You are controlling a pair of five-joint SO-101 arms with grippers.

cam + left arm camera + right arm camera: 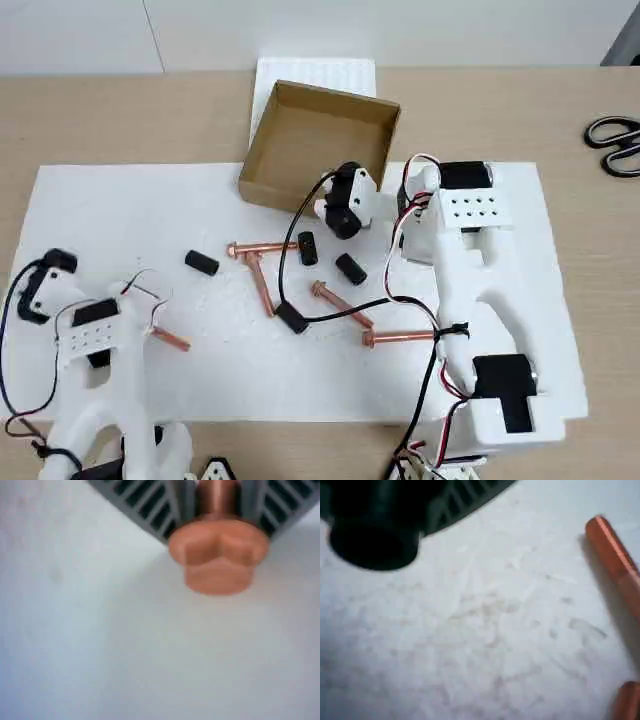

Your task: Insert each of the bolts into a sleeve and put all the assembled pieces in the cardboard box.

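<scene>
We saw the cardboard box [262, 160] standing open at the far edge of the white foam sheet [120, 210] on the desk [120, 110]. The right claw [343, 215] hung just beside the box's near wall, close to its right corner. In the right wrist view a black sleeve [372, 545] sat pinched at the ribbed finger [465, 497], so we took that claw as clamped on it.

The left claw [216, 502] was well apart from the box, out toward the sheet's near left corner. Its grey fingers were closed on the shank of a copper bolt [217, 555], the hex head pointing out over the foam.

Four loose bolts [262, 247] lay on the sheet on the near side of the box, the closest of them not far from its near wall. Two of these crossed near their heads. Four loose sleeves [201, 263] were scattered among them, none inside the box. Scissors [615, 145] rested on the bare desk, well to the right of the box.
</scene>
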